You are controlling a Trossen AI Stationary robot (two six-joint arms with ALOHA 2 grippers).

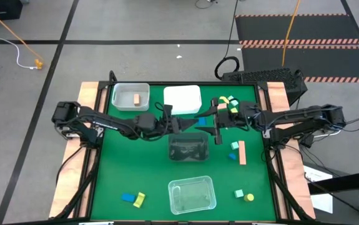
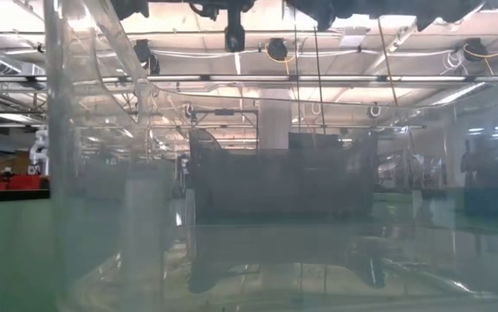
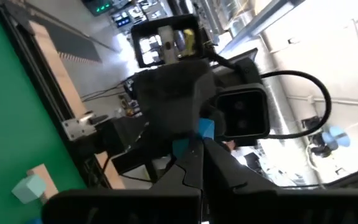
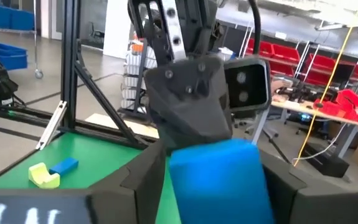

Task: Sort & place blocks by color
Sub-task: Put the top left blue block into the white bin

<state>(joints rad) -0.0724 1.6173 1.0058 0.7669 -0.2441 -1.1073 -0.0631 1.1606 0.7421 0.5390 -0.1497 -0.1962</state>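
Observation:
My two grippers meet tip to tip above the middle of the green table, over the far edge of a dark tray (image 1: 188, 148). Between them is a blue block (image 1: 201, 120), which fills the foreground of the right wrist view (image 4: 216, 174). My left gripper (image 1: 188, 122) comes from the table's left and my right gripper (image 1: 211, 122) from its right; the left is shut, and the right is still closing on the block. Other blocks lie loose on the table: a yellow and mint cluster (image 1: 229, 103) at the far right, a tan bar (image 1: 242, 152), and a blue (image 1: 127, 197) and yellow (image 1: 140, 199) pair at the near left. My left gripper reaches level from the table's left. Its fingertips (image 4: 191, 134) meet the blue block's end that faces it; in the left wrist view one finger (image 3: 194, 158) crosses in front of the block (image 3: 205, 129). The block is lifted clear of the table. My right gripper is closing on the blue block from two opposite sides (image 4: 175, 180) with its two fingers, reaching level from the table's right. The block sits upright between the fingers, clear of the table and the dark tray.
A clear tray (image 1: 122, 90) at the far left holds a tan block (image 1: 137, 98). A white tray (image 1: 182, 99) stands beside it. Another clear tray (image 1: 193, 194) stands near the front edge; its wall fills the low view (image 2: 101, 173). Mint (image 1: 239, 194) and yellow (image 1: 249, 197) blocks lie at the near right.

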